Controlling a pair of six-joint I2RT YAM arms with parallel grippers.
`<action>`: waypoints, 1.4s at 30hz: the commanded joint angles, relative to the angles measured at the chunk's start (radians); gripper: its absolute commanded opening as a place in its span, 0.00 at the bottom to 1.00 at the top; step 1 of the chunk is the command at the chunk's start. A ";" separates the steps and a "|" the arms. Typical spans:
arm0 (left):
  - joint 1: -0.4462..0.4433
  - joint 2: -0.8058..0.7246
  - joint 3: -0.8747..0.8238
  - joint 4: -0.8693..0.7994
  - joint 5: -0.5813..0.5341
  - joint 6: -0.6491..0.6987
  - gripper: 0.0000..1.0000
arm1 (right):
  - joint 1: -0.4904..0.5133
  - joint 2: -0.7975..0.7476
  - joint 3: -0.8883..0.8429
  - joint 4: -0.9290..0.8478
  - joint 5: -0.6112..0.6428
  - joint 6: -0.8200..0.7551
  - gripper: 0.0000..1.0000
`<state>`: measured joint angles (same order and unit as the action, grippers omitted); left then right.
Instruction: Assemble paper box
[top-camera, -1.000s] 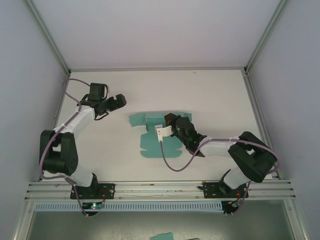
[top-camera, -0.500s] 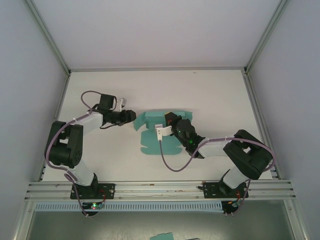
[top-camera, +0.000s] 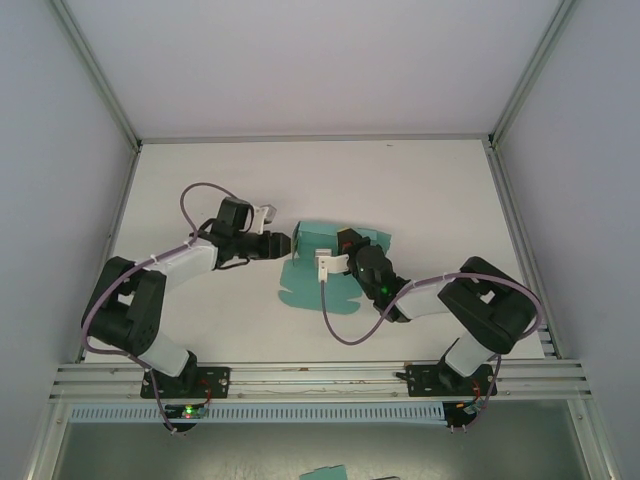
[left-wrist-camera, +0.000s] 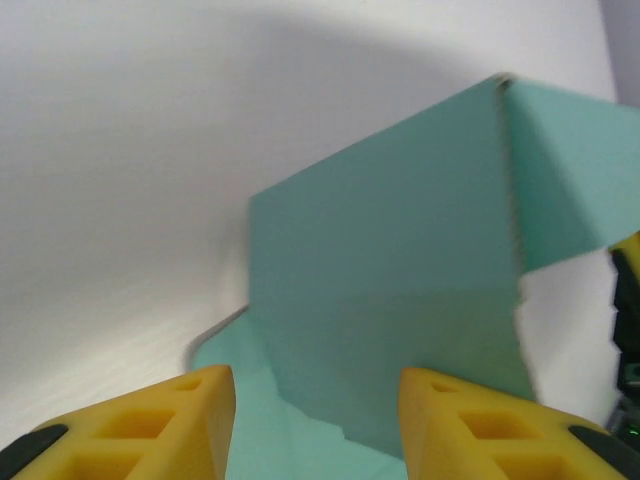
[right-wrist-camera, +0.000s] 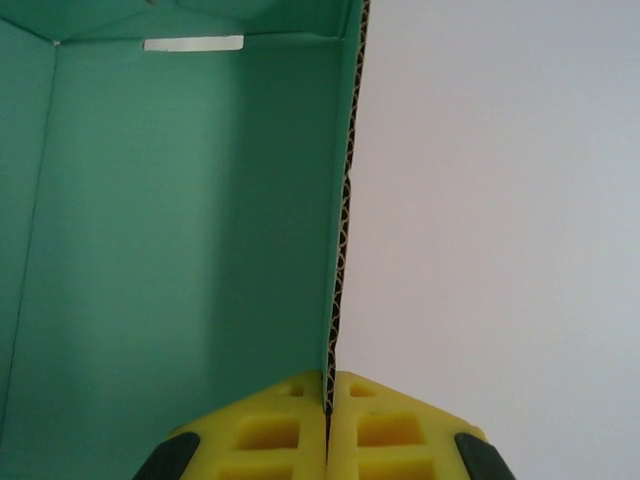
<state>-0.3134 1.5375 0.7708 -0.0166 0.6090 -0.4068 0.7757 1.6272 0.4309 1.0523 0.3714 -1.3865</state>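
The paper box (top-camera: 300, 287) is teal-green card in the middle of the white table, partly folded, with its far panels raised and a flat flap lying toward me. My right gripper (top-camera: 346, 240) is shut on the edge of one upright wall; the right wrist view shows the yellow fingers (right-wrist-camera: 290, 420) pinching the corrugated edge of the paper box (right-wrist-camera: 180, 230) at my right gripper (right-wrist-camera: 328, 385). My left gripper (top-camera: 284, 243) sits at the box's left side. Its jaws stand apart at my left gripper (left-wrist-camera: 315, 390), facing an upright panel of the paper box (left-wrist-camera: 390, 280), gripping nothing.
White enclosure walls with metal corner posts (top-camera: 100, 80) surround the table. An aluminium rail (top-camera: 320, 375) runs along the near edge by both arm bases. A small teal paper piece (top-camera: 322, 472) lies below the rail. Purple cables loop beside each arm.
My left arm swung right to the box's left side and its jaws narrowed. The box's left flap went from flat to upright. My right gripper kept its hold, shifting slightly.
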 joint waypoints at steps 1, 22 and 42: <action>-0.005 -0.042 -0.094 0.096 -0.071 0.037 0.48 | 0.019 0.061 -0.051 0.081 0.050 -0.018 0.00; -0.080 0.077 0.004 0.257 0.019 0.256 0.56 | 0.051 0.075 -0.037 -0.007 0.053 0.016 0.00; -0.140 0.259 0.071 0.467 -0.128 0.303 0.41 | 0.054 0.027 0.039 -0.316 -0.019 0.134 0.00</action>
<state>-0.4385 1.7687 0.8162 0.3748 0.5148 -0.1249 0.8066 1.6382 0.4698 0.9260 0.4622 -1.2896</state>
